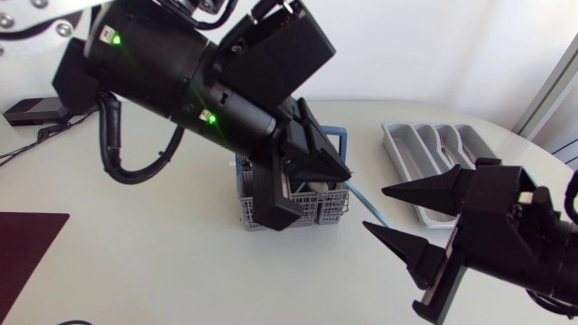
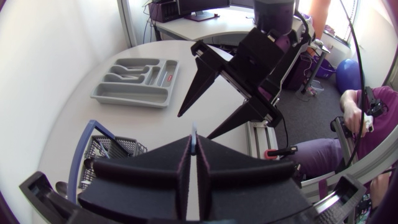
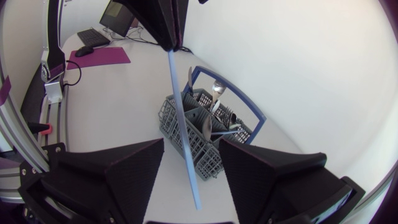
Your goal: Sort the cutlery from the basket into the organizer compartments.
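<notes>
My left gripper hangs over the grey cutlery basket and is shut on a piece of cutlery with a long pale blue handle; its working end is hidden in the fingers. The handle slants down toward my right gripper, which is open, its two fingertips standing either side of the handle's free end without touching it. In the right wrist view the blue handle runs from the left gripper down between my own wide-apart fingers. The grey organizer lies behind the right gripper.
The basket has a blue hoop handle and still holds several metal utensils. The organizer has some pieces in its compartments. A dark purple mat lies at the table's left edge, with cables beyond it.
</notes>
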Tool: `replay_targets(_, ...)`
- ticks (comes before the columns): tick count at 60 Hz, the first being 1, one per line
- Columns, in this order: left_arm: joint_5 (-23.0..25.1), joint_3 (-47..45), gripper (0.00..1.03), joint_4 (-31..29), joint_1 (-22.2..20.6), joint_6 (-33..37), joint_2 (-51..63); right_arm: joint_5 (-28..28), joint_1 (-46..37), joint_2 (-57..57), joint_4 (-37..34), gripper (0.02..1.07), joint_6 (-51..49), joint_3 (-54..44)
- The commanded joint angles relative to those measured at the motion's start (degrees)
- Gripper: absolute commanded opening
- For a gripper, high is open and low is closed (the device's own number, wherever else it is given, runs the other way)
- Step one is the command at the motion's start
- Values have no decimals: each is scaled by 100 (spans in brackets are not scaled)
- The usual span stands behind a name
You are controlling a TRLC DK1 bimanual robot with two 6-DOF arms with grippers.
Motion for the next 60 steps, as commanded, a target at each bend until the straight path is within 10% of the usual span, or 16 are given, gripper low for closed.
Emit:
replay_targets(1,98,195,3,-45,-44,-170,152,50,84,109,189,56,-99,-150)
replay_targets(24,239,318,3,-45,17,-231,327,41,225,329,347,13,-47,-159)
replay_targets(36,265,353,4,-45,70,-266,327,32,225,329,312,9,-29,-203)
replay_targets(50,265,617,61,113,255,-600,319,32,251,311,171,8,59,-273)
replay_targets(60,257,793,80,1010,650,-1338,143,67,216,135,-57,8,129,-361)
